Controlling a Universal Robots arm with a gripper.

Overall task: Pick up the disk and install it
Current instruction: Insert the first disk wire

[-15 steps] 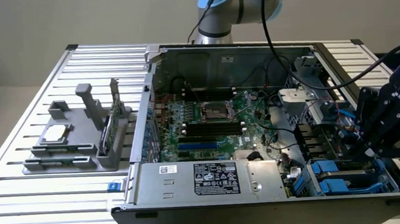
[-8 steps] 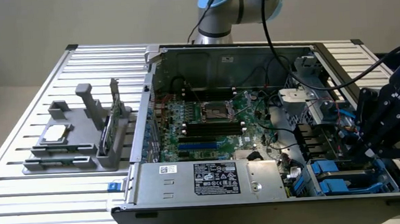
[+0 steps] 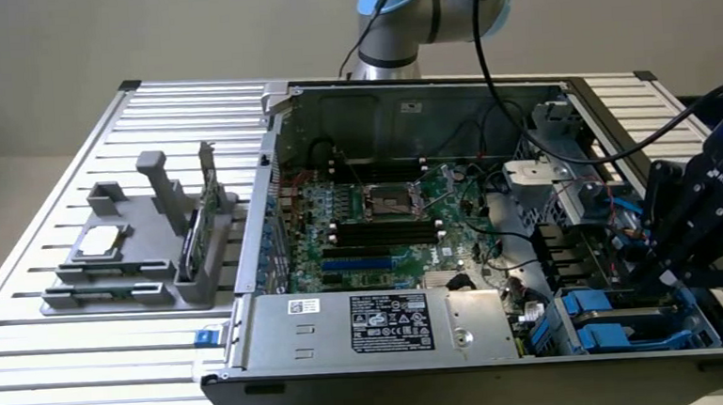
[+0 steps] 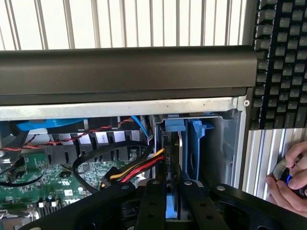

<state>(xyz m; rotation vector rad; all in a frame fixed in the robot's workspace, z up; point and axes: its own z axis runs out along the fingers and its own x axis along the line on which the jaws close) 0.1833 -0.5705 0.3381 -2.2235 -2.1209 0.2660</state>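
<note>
One claw (image 4: 171, 191) clenched on one disk (image 4: 171, 211) (blue-framed) | one hand (image 4: 291, 178) nearby

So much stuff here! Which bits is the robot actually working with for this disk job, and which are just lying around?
In the job:
- the gripper, closed on the disk
- the blue drive bay in the open computer case

Just lying about:
- processor chip on its grey stand
- power-supply box
- keyboard
- a person's hand beside the case
</note>
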